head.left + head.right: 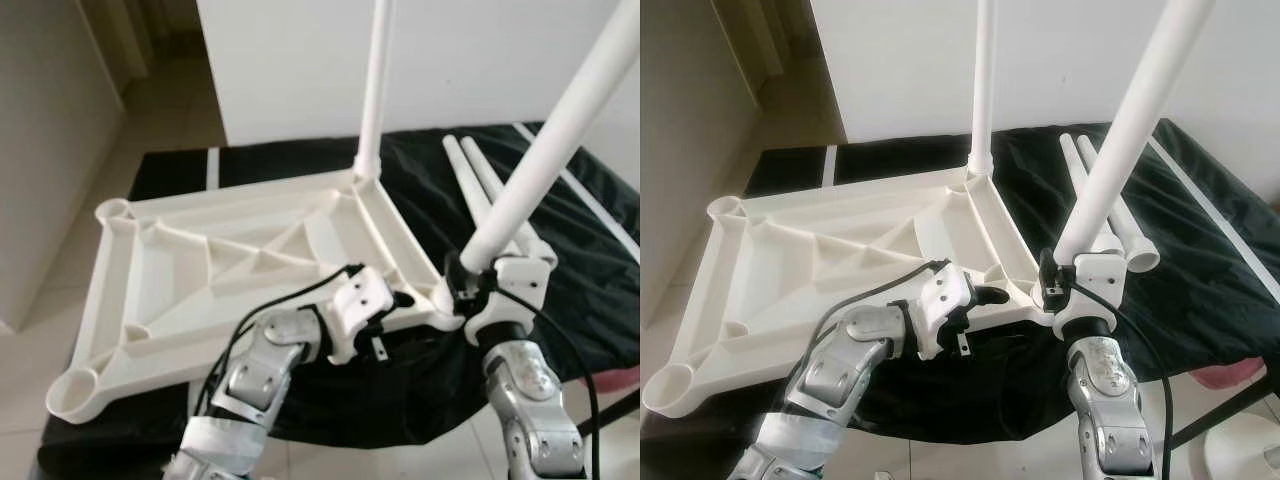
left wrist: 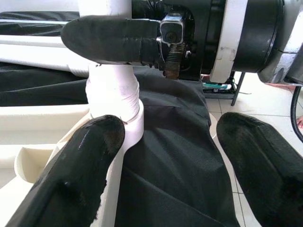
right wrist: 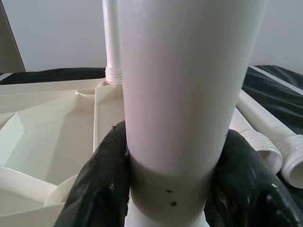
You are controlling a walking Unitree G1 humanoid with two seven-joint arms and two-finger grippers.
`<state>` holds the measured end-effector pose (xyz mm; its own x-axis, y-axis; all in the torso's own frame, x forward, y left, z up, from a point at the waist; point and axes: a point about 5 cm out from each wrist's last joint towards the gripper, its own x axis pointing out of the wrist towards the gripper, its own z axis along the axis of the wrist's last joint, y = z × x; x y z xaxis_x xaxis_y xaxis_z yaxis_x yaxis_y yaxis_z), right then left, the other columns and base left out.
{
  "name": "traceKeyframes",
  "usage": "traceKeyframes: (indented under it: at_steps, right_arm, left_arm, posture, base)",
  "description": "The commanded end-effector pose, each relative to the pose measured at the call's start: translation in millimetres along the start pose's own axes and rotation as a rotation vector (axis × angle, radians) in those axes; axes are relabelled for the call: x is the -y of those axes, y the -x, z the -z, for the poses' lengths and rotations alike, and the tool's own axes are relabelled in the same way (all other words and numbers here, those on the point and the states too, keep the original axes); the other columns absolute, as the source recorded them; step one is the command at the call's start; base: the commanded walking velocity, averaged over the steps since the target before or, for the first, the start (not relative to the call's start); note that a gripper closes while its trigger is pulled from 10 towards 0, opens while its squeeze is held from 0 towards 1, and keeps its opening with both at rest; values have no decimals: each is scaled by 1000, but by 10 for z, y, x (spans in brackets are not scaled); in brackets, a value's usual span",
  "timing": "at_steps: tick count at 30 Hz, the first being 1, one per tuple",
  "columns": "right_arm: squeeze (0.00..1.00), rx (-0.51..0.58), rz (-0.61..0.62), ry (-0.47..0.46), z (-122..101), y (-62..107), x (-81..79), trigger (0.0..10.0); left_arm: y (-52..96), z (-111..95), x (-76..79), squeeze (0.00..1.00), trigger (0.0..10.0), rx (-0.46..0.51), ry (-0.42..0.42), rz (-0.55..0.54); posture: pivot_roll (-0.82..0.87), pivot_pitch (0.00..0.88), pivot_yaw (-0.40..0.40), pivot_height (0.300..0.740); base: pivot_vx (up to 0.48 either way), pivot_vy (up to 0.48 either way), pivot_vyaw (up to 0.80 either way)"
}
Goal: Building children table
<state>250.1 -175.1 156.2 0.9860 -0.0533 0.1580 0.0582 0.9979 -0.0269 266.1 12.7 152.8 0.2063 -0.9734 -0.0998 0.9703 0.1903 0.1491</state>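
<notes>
Right gripper [image 1: 1072, 290] clamped on a white table leg [image 1: 1125, 140] just above the near-right corner socket; leg leans right. Left gripper [image 1: 985, 297] sits beside that corner, fingers [image 2: 90, 156] spread apart, neither touching the socket. Upturned white tabletop [image 1: 200, 270] lies on black cloth [image 1: 560, 260]. Second leg [image 1: 374, 80] stands upright in the far-right corner. Two spare legs [image 1: 1110, 215] lie on the cloth, right of the tabletop.

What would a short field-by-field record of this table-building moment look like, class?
Tabletop: white tabletop upside down on black cloth
Fitted leg: upright leg in far corner socket
Leg in progress: tilted leg at near right corner
Right tool: shut on tilted leg base
Left tool: open, beside that corner
Spare legs: two, lying on cloth
Empty sockets: two left corners
</notes>
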Motion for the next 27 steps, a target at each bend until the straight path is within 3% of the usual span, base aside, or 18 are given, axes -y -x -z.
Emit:
traceKeyframes:
  at_steps: [1, 7, 8, 18, 27]
  right_arm:
    - [0, -71, 10, 19, 142, 18, 31, 10000]
    - [0, -82, -82, 36, 191, 81, -50, 10000]
    - [0, -74, -128, 78, 197, 107, -81, 10000]
    - [0, -55, -229, 148, 262, 175, -101, 10000]
    - [0, -161, -173, 7, 352, 98, -43, 10000]
  left_arm:
    - [-1, -31, -19, 0, 10000, -7, -13, -12]
    - [8, -29, -35, 0, 10000, -17, -16, -23]
    - [9, -32, -38, 0, 10000, -18, -17, -26]
    - [8, -35, -50, 0, 10000, -23, -14, -34]
    - [5, -47, -64, 0, 10000, -27, -21, -34]
  posture:
    - [-49, 15, 31, 740]
    - [-46, 13, 30, 740]
    - [-48, 12, 28, 740]
    - [-48, 16, 26, 740]
    - [-51, 17, 30, 740]
  base:
    - [0, 0, 0]
    - [0, 0, 0]
    - [0, 0, 0]
    - [0, 0, 0]
    - [0, 0, 0]
